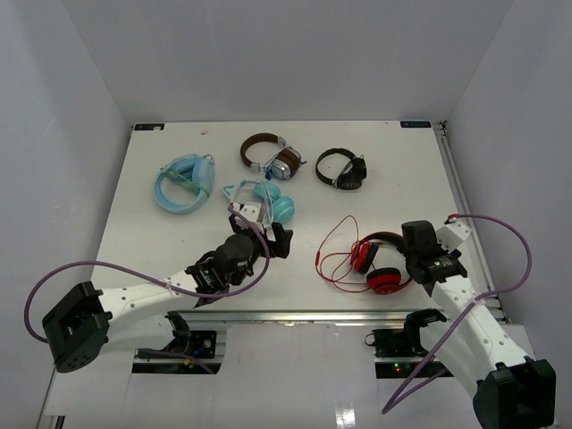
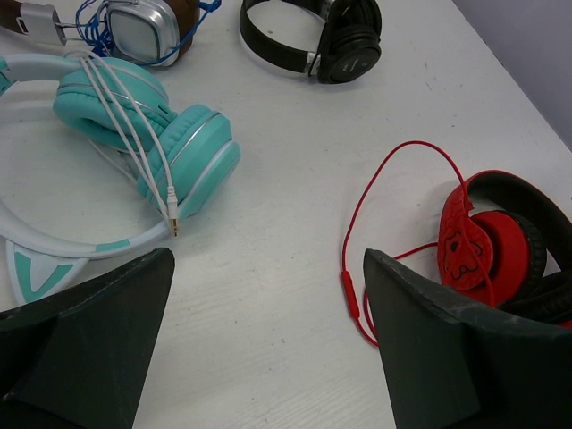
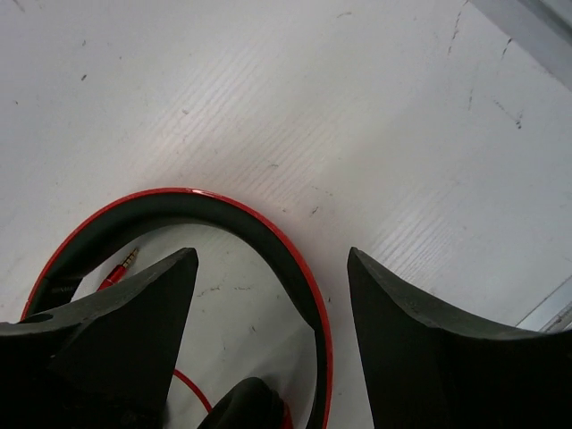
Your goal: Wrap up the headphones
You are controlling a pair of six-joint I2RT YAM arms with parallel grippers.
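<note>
The headphones (image 1: 380,265) lie at the table's right front, red cups with a black headband, and the thin red cable (image 1: 332,248) loops loose on the table to their left. My right gripper (image 1: 409,250) is over the headband, open. In the right wrist view its jaws (image 3: 271,255) straddle the red-edged headband (image 3: 223,214), one finger inside the arc and one outside; the cable's plug (image 3: 128,262) lies by the inner finger. My left gripper (image 1: 271,235) hovers open, left of the cable. In the left wrist view the left gripper (image 2: 268,259) holds nothing; the cable (image 2: 353,295) passes by its right finger.
Teal-and-white headphones (image 2: 152,134) with a white cord lie just beyond my left gripper. Light blue headphones (image 1: 183,183), brown-banded silver ones (image 1: 268,156) and small black ones (image 1: 344,168) sit farther back. The table's right edge rail (image 1: 465,214) runs close to my right arm.
</note>
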